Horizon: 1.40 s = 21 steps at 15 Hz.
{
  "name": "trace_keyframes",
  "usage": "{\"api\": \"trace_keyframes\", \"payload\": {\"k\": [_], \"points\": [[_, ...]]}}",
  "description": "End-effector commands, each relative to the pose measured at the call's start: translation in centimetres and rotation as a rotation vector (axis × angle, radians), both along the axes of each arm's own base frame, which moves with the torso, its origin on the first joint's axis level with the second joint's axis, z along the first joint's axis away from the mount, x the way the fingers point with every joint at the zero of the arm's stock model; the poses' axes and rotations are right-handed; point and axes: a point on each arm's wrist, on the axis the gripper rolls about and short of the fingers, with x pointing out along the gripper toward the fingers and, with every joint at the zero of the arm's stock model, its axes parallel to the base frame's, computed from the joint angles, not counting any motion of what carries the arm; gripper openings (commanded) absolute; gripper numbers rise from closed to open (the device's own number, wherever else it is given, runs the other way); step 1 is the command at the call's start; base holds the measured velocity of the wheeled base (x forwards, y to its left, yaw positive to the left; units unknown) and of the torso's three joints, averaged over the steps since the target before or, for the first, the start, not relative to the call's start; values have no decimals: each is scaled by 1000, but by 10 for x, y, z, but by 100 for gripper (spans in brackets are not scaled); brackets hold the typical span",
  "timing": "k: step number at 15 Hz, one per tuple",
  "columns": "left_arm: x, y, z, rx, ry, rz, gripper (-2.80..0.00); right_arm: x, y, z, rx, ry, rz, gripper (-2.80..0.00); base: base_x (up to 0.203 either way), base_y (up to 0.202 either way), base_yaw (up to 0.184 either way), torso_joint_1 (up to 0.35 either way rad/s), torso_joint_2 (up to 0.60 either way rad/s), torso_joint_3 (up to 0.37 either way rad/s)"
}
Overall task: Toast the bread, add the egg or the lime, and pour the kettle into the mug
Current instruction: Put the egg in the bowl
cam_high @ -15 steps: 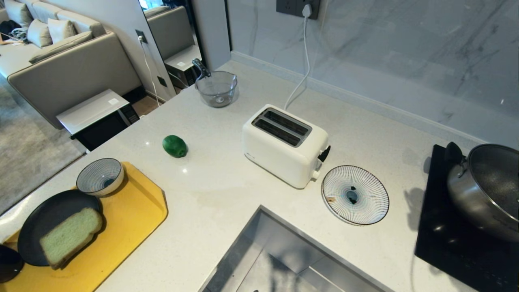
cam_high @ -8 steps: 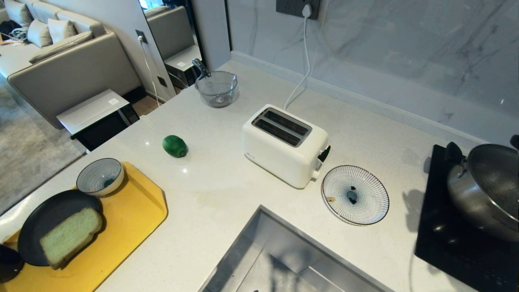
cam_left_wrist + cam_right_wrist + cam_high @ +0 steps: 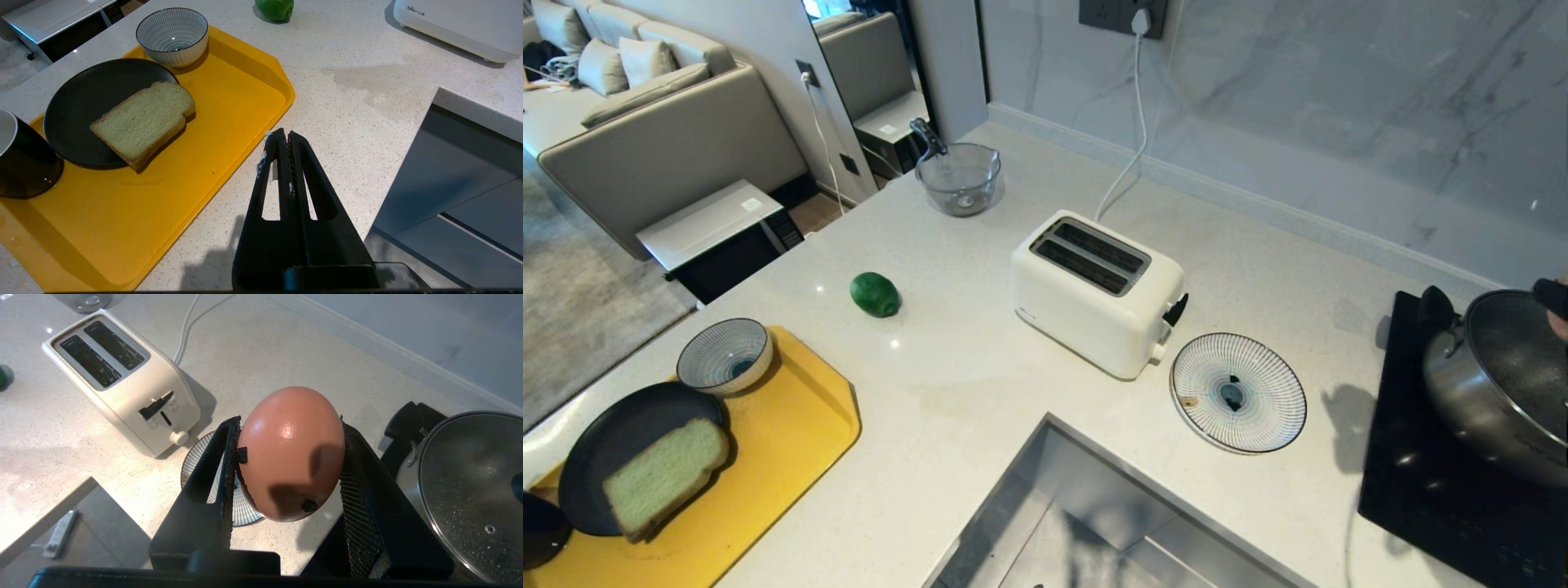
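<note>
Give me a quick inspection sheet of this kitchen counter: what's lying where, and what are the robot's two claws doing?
Surface: pale speckled counter, with a sink set into it.
Job's things: bread on a black plate on the yellow tray; lime loose on the counter; mug at the tray's edge; egg in the right gripper; kettle not seen.
Clutter: toaster with both slots empty, striped bowl, striped plate, glass bowl, lidded pan on a black hob.
Grippers: right gripper shut on the egg, above the striped plate; left gripper shut, empty, beside the tray.
Cables: white toaster cord to the wall socket.
Surroundings: sofa, marble wall.
</note>
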Motion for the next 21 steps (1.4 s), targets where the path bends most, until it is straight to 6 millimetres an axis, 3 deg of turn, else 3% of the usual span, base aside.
{"api": "trace_keyframes", "payload": {"k": [1, 21], "points": [[1, 0, -5, -1, 14, 0, -280, -2, 0, -4, 6, 5, 1, -280, 0, 0, 0, 0, 0, 0], [1, 0, -5, -1, 14, 0, -280, -15, -3, -15, 39, 12, 9, -280, 0, 0, 0, 0, 0, 0]]}}
